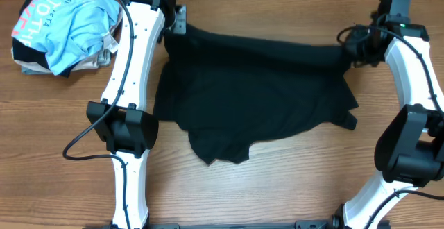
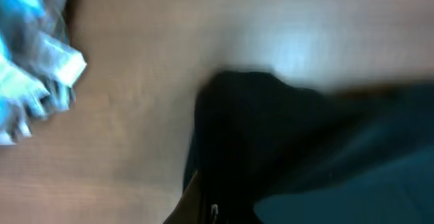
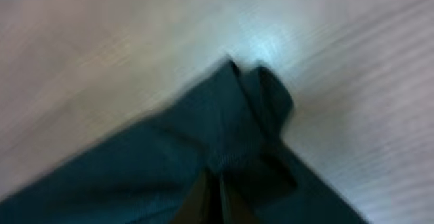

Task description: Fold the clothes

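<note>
One black soft-fabric polo shirt (image 1: 257,97) lies spread across the middle of the overhead frame on the brown wooden table (image 1: 55,139). Its upper edge is drawn into a nearly straight line, and its lower edge hangs ragged toward the bottom centre.

That upper edge ends at the two grippers. The left gripper (image 1: 175,26) sits at the shirt's upper-left corner and the right gripper (image 1: 352,45) at its upper-right corner. Both wrist views are blurred and neither shows the fingers sharply. In each, though, the black cloth bunches up toward the bottom of the frame, so I judge that both pairs of fingers are pressed together on the fabric, one at each corner.

The step in hand looks like carrying this held edge over to make a fold. To do it well, both corners should travel together at one height, with the edge kept taut but not stretched. The edge should then come down square on the lower part of the shirt so that no wrinkle is trapped.

A crumpled light-blue T-shirt with pink lettering (image 1: 69,21) lies in the upper left of the frame, apart from the shirt.
</note>
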`<state>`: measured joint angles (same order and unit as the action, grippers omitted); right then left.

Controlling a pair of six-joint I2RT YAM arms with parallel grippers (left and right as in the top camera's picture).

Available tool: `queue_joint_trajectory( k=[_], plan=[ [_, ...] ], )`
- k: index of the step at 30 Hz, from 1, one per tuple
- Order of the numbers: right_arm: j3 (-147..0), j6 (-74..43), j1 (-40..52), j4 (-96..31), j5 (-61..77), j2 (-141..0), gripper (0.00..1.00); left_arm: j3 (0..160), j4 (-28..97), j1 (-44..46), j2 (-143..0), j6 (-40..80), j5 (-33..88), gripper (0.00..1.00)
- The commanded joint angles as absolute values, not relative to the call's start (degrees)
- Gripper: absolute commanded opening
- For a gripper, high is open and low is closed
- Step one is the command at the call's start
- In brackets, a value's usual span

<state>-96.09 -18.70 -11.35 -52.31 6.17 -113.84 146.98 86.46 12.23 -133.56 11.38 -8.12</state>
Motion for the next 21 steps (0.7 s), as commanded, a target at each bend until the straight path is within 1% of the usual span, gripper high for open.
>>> queue_joint_trajectory(
  k=[1, 4, 5, 6, 7, 8, 10, 11, 12, 13, 16, 17, 18, 21],
  plan=[
    [-97.38, -16.03, -12.36, -55.02, 5.13, -112.53, 0.06, 144.49, 90.08, 12.03, -133.45, 10.92, -1.74, 0.04],
    [-95.96, -16.01, -12.40, -57.21, 5.17, -112.64, 0.06, 138.67, 91.57, 12.19, -133.45, 10.92, -0.34, 0.04],
    [-95.22, -16.01, -12.40, -57.58, 5.19, -112.64, 0.09, 136.68, 91.72, 12.32, -133.45, 10.92, -0.36, 0.04],
    [-94.26, -15.97, -12.40, -58.83, 5.19, -112.64, 0.22, 133.12, 91.64, 12.47, -133.45, 10.92, -0.34, 0.11],
    [-94.21, -15.73, -12.40, -59.59, 5.21, -112.64, 0.33, 131.68, 91.79, 12.47, -133.45, 10.85, -0.36, 0.24],
    [-94.26, -15.20, -12.40, -60.97, 5.30, -112.57, 0.47, 130.52, 92.44, 12.45, -133.45, 10.11, -0.38, 0.45],
    [-94.52, -14.90, -12.64, -61.84, 6.09, -112.14, 0.50, 130.93, 93.17, 12.36, -133.38, 9.19, -0.43, 0.60],
    [-95.74, -14.94, -13.21, -63.51, 7.07, -110.96, 0.51, 133.45, 95.31, 12.10, -133.14, 8.95, -0.58, 0.75],
    [-97.23, -14.96, -13.78, -65.04, 8.60, -109.34, 0.51, 136.46, 96.84, 11.84, -132.92, 8.95, -0.60, 0.83],
    [-99.18, -14.94, -14.68, -67.02, 10.07, -106.41, 0.51, 139.59, 96.84, 11.68, -131.17, 8.99, 0.10, 0.99],
    [-103.00, -14.96, -16.27, -72.75, 10.44, -99.29, 0.51, 143.90, 96.82, 11.75, -124.57, 9.02, 0.21, 1.00],
    [-103.61, -14.96, -16.84, -75.37, 10.39, -94.87, 0.52, 144.70, 96.82, 11.81, -121.49, 9.26, 0.21, 1.00],
    [-103.57, -14.98, -17.12, -78.02, 10.37, -90.19, 0.52, 144.79, 96.82, 11.90, -116.92, 10.26, 0.32, 1.00],
    [-103.42, -16.60, -17.10, -83.20, 10.13, -84.03, 0.52, 143.20, 96.82, 13.34, -109.21, 11.14, 1.74, 1.00]
  ],
)
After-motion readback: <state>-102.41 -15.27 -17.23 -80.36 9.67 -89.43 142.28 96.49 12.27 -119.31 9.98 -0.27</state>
